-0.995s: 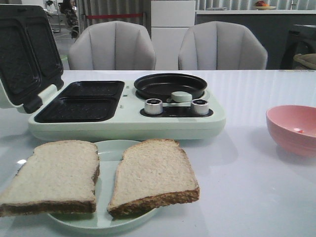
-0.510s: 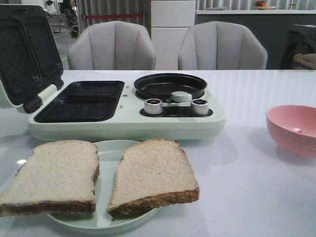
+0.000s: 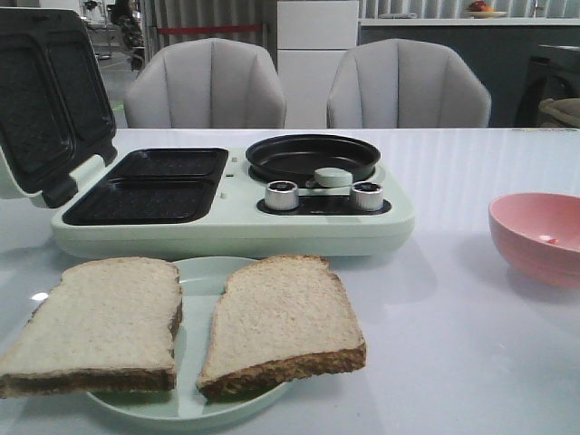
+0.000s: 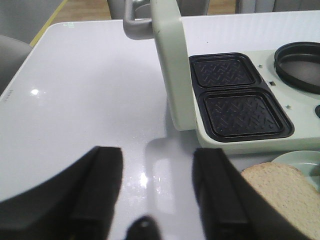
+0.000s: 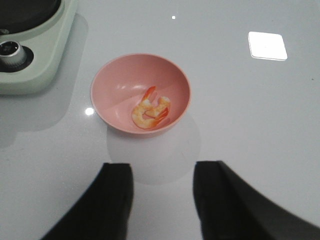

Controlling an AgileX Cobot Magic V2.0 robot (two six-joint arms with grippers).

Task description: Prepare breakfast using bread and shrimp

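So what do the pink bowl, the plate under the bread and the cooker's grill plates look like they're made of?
The pink bowl: probably matte plastic or melamine, uniform colour with soft highlights. The plate: pale green, smooth, slightly glossy, so glazed ceramic or plastic; I can't tell which. The grill plates: dark metal with what looks like a non-stick coating, dull black with an embossed pattern.

The bread [image 3: 281, 322] is pale beige with brown crusts. The shrimp [image 5: 150, 112] are orange-pink in a pink bowl [image 5: 110, 95].
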